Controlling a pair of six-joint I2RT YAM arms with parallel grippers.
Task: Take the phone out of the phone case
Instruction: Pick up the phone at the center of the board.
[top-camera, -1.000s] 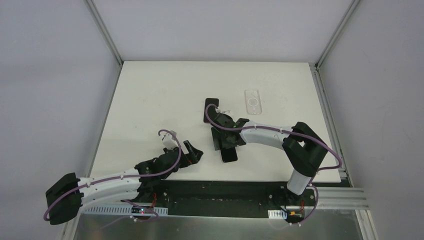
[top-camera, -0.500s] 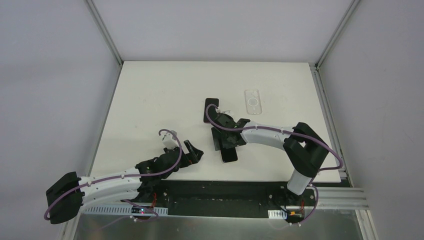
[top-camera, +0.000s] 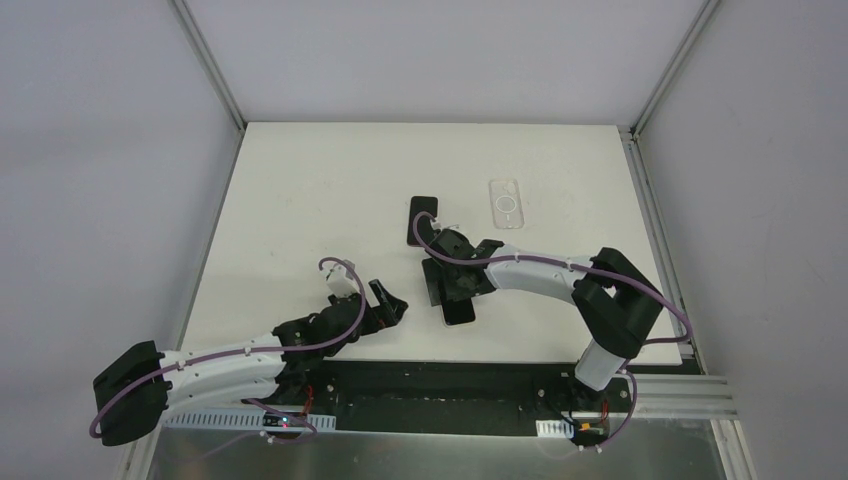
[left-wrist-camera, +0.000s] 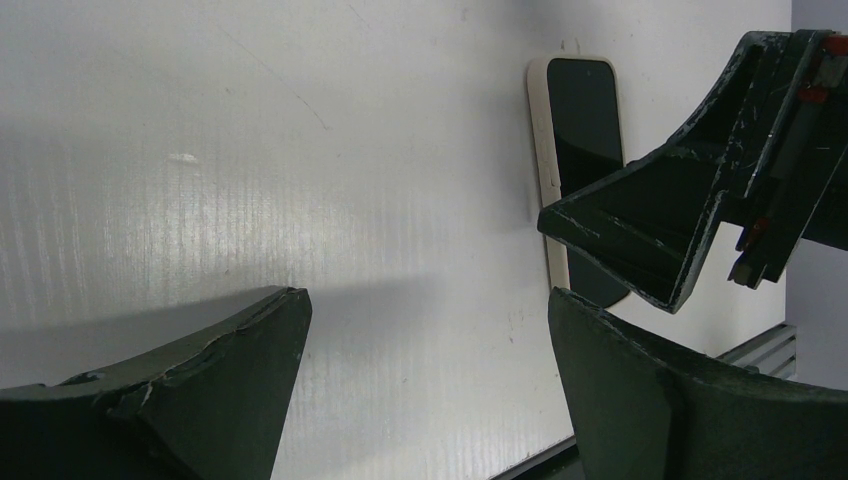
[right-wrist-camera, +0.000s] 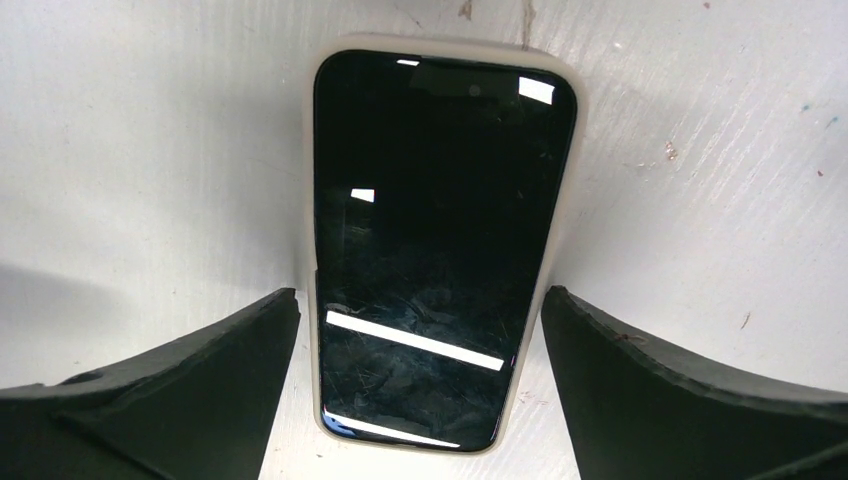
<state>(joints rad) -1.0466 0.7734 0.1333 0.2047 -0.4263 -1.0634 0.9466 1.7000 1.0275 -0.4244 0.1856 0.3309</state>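
A black phone in a cream case (right-wrist-camera: 440, 240) lies screen up on the white table. In the top view its near end (top-camera: 460, 311) sticks out from under my right gripper (top-camera: 455, 285). My right gripper (right-wrist-camera: 420, 295) is open and straddles the phone's near half, a finger on each side, neither touching it. My left gripper (top-camera: 388, 305) is open and empty, left of the phone. In the left wrist view my left gripper (left-wrist-camera: 428, 295) frames bare table, with the phone (left-wrist-camera: 585, 140) and my right gripper (left-wrist-camera: 690, 210) beyond.
A second dark phone-shaped slab (top-camera: 423, 220) lies just beyond the right gripper. A clear case with a ring mark (top-camera: 506, 203) lies at the back right. The table's near edge (top-camera: 450, 362) runs just on the near side of both grippers.
The right arm has shifted very slightly over the phone. The left arm and the phone have not visibly moved.
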